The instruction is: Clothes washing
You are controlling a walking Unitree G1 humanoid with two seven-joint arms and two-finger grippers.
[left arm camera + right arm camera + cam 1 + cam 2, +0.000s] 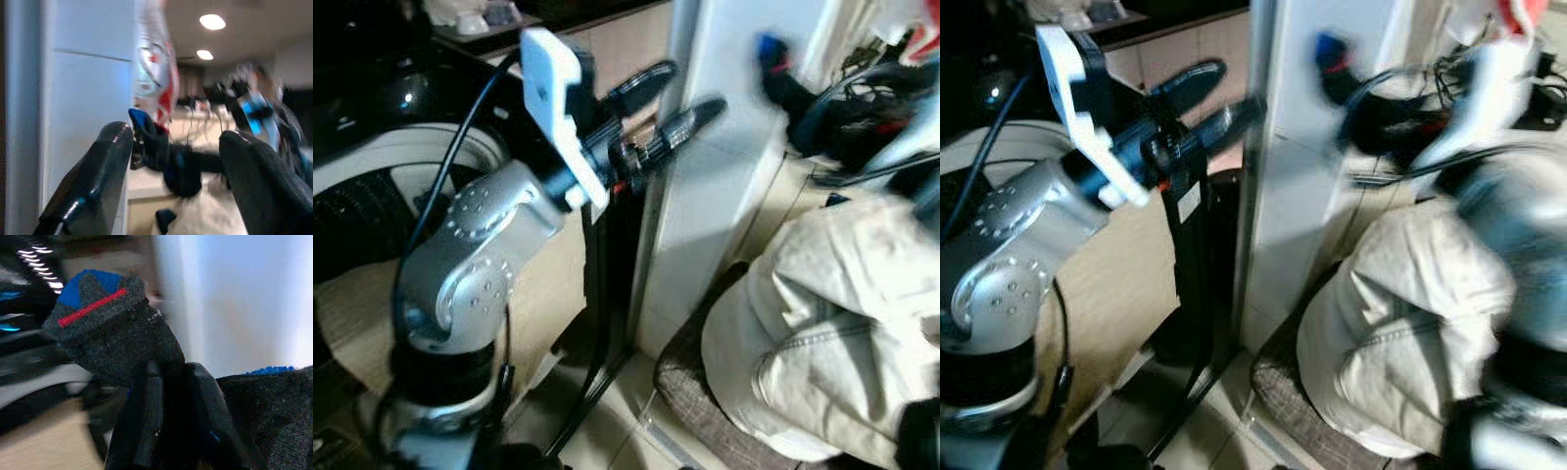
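Dark grey wool, a sock [112,340] with a blue toe and a red stripe, is pinched between the right gripper [171,396] fingers, held up beside the white pillar [724,176]. The left gripper [671,98] is raised with its fingers spread, empty. The grip looks thin; a swing might shake the sock loose onto the beige garment [842,333] below, short of the washing machine [372,186].

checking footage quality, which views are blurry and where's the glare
Right eye view: the right arm is smeared by motion blur. Left eye view: also blurry, the left gripper's fingers smeared. Left wrist view: soft background, bright ceiling lights. Right wrist view: the sock is clear, the white wall washed out.
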